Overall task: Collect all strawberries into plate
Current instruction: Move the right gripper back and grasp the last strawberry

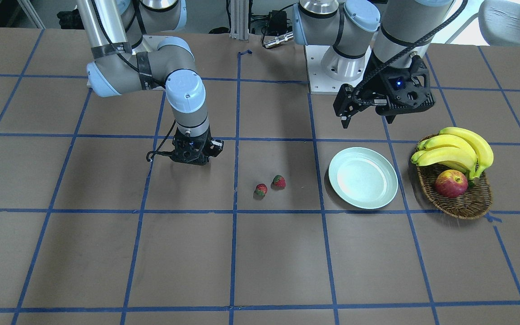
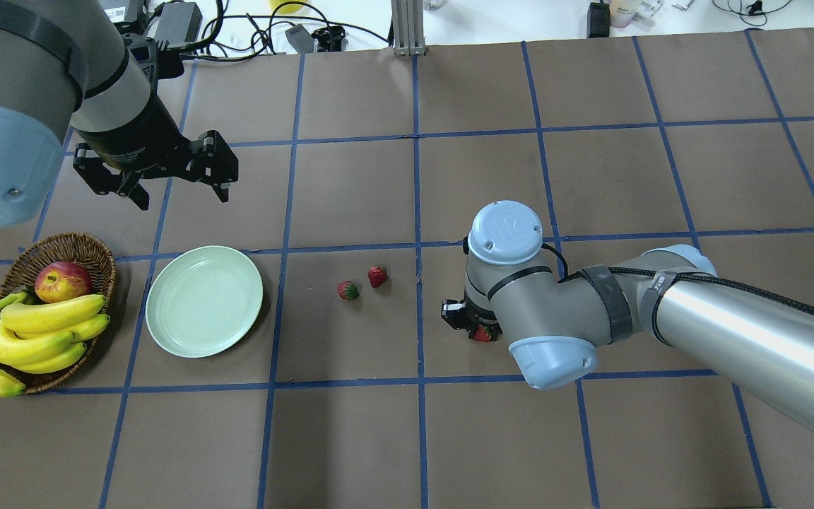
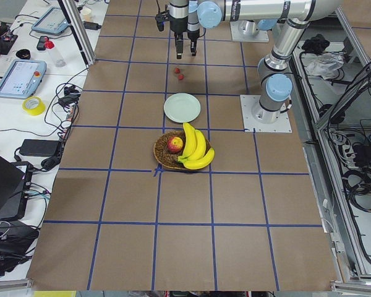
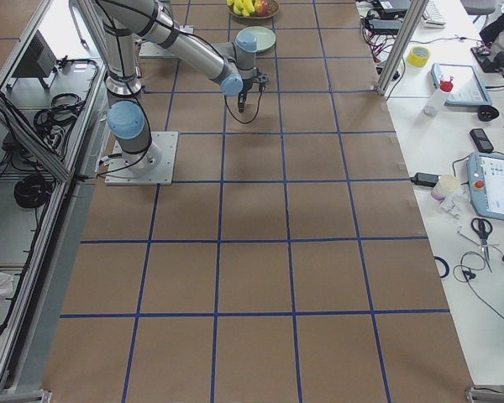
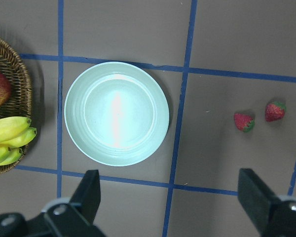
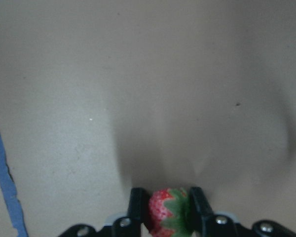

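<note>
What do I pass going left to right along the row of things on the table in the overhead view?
First the wicker basket of fruit → plate → first loose strawberry → second loose strawberry → third strawberry, pinched in the right gripper under its wrist.

Robotics lab, tape-gridded table [image 2: 661, 85], teach pendants [image 3: 20, 77], loose cables [image 3: 358, 167]

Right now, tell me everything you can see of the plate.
The plate is round, shallow, pale mint-green and glossy, plastic by its look. It lies flat and empty on the table, apart from the basket on one side and the nearest strawberry on the other. Nothing else touches it.
</note>
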`<state>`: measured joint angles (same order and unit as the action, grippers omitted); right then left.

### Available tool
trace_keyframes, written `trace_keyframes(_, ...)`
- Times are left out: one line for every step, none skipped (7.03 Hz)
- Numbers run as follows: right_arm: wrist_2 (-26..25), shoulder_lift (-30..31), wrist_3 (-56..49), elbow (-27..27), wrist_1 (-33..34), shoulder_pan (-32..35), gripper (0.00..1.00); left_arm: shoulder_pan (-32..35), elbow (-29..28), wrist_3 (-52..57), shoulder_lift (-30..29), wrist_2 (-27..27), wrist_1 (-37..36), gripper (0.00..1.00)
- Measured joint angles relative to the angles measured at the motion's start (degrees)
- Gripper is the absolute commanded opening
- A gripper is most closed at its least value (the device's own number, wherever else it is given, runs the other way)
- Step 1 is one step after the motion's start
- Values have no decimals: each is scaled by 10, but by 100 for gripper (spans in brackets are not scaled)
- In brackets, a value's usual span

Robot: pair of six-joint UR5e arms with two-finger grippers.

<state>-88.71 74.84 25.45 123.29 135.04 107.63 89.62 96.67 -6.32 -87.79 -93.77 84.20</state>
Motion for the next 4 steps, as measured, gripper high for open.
trace_keyframes(12, 0, 3, -9, -1, 1, 0, 2, -3, -5, -7, 9, -4, 100)
trace_keyframes(45, -1, 16, -23, -1, 4, 0, 2, -2, -1, -8, 14, -3, 100)
trace_keyframes(83, -10, 41, -44, 0, 15, 0, -2, 0, 7, -10, 9, 1, 100)
trace_keyframes(106, -30, 68, -75, 1, 40, 0, -4, 1, 10, -12, -5, 4, 100)
